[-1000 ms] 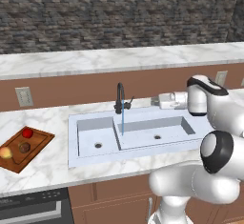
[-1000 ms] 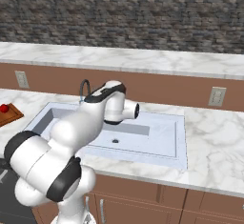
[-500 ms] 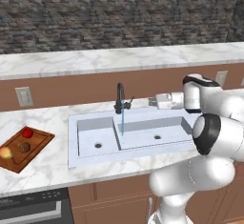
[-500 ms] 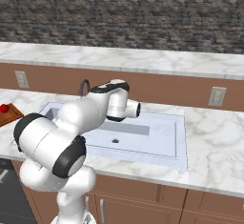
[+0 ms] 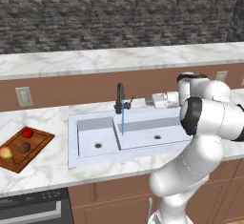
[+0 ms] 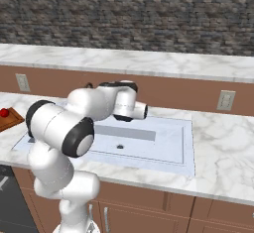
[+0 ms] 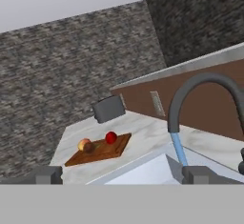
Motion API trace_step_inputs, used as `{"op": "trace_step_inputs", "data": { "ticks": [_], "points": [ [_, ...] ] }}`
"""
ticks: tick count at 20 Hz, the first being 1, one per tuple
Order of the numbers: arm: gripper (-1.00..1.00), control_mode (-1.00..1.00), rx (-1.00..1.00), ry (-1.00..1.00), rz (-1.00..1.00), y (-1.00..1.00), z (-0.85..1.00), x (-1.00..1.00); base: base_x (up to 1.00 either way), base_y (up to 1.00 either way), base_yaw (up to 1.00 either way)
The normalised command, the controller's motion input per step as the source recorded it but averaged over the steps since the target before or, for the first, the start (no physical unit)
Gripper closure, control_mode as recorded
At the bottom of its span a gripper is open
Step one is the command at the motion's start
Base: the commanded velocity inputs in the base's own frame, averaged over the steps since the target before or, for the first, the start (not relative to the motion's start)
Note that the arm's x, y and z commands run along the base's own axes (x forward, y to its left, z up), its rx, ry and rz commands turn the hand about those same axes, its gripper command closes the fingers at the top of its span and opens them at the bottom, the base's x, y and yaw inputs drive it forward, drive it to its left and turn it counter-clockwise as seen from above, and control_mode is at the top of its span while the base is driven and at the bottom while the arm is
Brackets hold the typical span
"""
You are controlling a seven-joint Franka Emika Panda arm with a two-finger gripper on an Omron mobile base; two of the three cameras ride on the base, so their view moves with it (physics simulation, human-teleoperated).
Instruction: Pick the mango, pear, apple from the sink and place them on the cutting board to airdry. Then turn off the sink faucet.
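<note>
The sink faucet (image 5: 119, 96) stands black behind the white sink (image 5: 90, 144), with water (image 5: 123, 120) running from its spout. My gripper (image 5: 152, 100) hovers level with the faucet, just to its right, open and empty. In the hand view the two fingertips (image 7: 47, 174) stand wide apart, with the faucet's curved spout (image 7: 200, 84) ahead on the right. On the cutting board (image 5: 35, 144) at the far left lie the apple (image 5: 27, 133), the pear (image 5: 25, 147) and the mango (image 5: 5, 152). From the right base view the apple (image 6: 4, 112) and a corner of the board (image 6: 12, 120) show.
A grey toaster (image 7: 108, 108) stands on the counter beyond the board. Wall sockets (image 5: 23, 96) sit on the brown backsplash. An oven front (image 5: 33, 208) lies below the counter's left end. My own arm (image 6: 74, 123) covers the sink's left basin in the right base view.
The arm's elbow has risen and swung inward, and the hand has eased a little left toward the faucet. The gripper stays open. The fruit has not moved.
</note>
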Motion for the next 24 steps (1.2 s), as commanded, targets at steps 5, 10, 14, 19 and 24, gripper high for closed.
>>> {"op": "trace_step_inputs", "data": {
  "ticks": [5,10,14,19,24],
  "points": [
    [-1.00,-1.00,0.00,0.00,0.05,0.04,-0.16,0.34,0.00,0.00,0.00],
    [-1.00,-1.00,0.00,0.00,0.04,0.10,-0.16,0.38,0.00,0.00,0.00],
    [-1.00,-1.00,0.00,0.00,0.03,0.00,-0.17,0.42,0.00,0.00,0.00],
    [-1.00,-1.00,0.00,0.00,0.04,0.06,-0.15,0.37,0.00,0.00,0.00],
    [-1.00,-1.00,0.00,0.00,0.01,0.01,-0.23,0.08,0.00,0.00,0.00]
  ]
}}
